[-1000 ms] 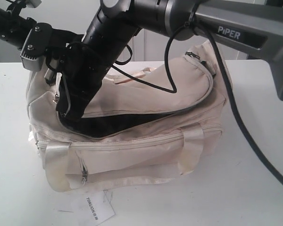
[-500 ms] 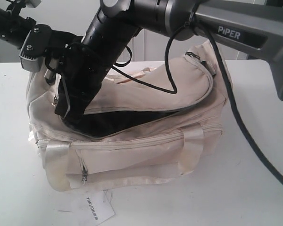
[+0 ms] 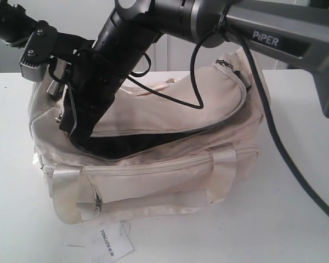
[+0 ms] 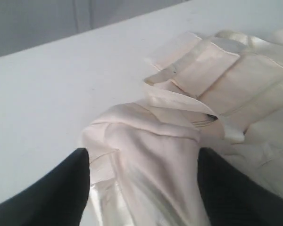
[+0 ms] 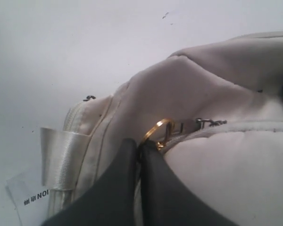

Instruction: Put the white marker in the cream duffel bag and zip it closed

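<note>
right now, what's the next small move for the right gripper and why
Probably draw the zipper pull slightly along its track toward the other end. The right gripper is pinched shut at its gold ring, the top of the cream duffel bag gapes open, and the left gripper is open and empty.

The right hand (image 5: 139, 149) has its two black fingers (image 5: 125, 179) pressed together against the cream duffel bag (image 5: 217, 80). Their tips meet at a gold zip pull ring (image 5: 156, 128), which they seem to pinch, though the contact is blurred. A satin handle (image 5: 61, 160) and a printed paper tag (image 5: 28, 200) lie nearby on the white bench (image 5: 61, 47).
</note>
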`<action>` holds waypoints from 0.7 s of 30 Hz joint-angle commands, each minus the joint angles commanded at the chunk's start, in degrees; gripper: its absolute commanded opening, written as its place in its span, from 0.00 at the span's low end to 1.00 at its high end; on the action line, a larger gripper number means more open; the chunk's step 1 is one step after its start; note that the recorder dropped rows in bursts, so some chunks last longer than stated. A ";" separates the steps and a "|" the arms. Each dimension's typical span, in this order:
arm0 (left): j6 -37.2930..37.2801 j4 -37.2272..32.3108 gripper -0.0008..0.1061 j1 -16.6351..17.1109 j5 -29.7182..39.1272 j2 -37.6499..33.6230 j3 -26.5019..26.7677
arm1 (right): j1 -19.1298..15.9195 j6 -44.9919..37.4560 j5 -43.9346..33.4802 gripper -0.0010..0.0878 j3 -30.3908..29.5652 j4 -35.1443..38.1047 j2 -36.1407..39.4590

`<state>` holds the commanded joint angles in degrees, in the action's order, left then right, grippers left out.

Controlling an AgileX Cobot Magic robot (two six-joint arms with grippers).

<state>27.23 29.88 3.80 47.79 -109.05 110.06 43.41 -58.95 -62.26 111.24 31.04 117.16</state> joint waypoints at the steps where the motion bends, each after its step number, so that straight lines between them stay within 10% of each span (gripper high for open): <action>1: -0.78 -0.10 0.64 0.56 1.72 1.35 -0.16 | 0.00 0.63 0.00 0.01 0.00 0.00 0.00; 9: -3.87 1.05 0.61 1.76 11.85 10.66 -8.71 | 0.00 3.49 0.68 0.01 0.00 0.00 0.00; 21: -5.79 2.34 0.58 1.76 2.61 28.72 -34.59 | 0.00 7.22 -1.64 0.01 0.00 0.00 0.00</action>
<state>21.44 32.22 5.56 50.40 -80.33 75.47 43.41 -51.73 -63.90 111.24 31.04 117.16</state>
